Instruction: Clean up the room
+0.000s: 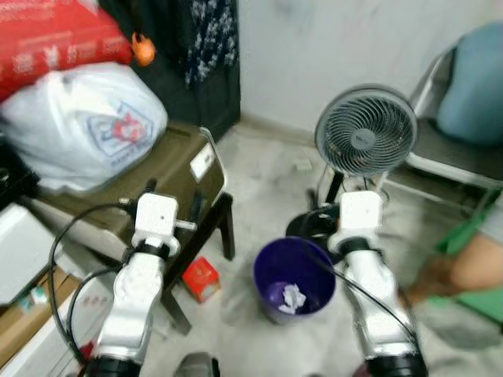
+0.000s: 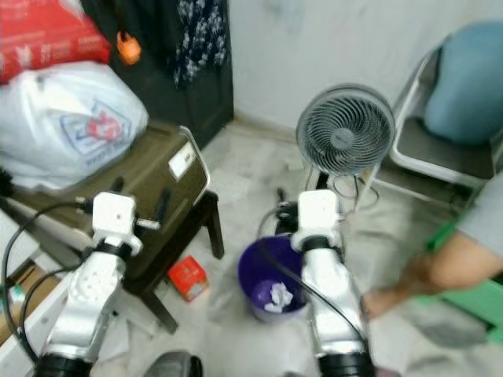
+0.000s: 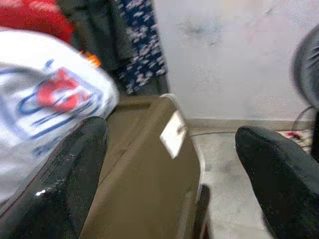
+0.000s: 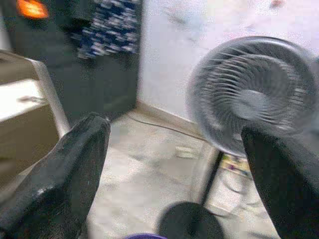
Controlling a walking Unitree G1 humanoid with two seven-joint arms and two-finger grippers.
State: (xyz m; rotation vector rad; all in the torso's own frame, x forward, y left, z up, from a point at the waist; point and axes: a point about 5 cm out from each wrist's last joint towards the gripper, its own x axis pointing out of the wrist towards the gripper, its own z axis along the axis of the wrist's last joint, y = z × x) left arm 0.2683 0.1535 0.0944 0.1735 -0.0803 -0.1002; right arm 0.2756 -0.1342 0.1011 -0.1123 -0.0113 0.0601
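Eye views
Bin: a purple bin [image 1: 294,280] stands on the floor [image 1: 259,181] between the two silver arms, with a crumpled white paper [image 1: 293,298] inside it.
Red box: a small red box [image 1: 201,279] lies on the floor just beside the bin, near the leg of a dark low surface [image 1: 206,228].
On the surface: an olive-brown case [image 1: 169,161] with a big white plastic bag [image 1: 82,126] on top (the bag has a red and blue print).
Fan: a grey fan [image 1: 366,130] stands behind the bin.
Person: a bare leg [image 1: 464,271] is at the right edge.

Left wrist view
Left tool [image 3: 169,184]: its two black fingers [image 3: 60,184] are spread wide with nothing between them; it is up in the air, facing the case [image 3: 149,169] and the bag [image 3: 50,109].

Right wrist view
Right tool [image 4: 174,174]: spread wide too, nothing held; it faces the fan [image 4: 249,94], with the rim of the bin [image 4: 147,236] just below.
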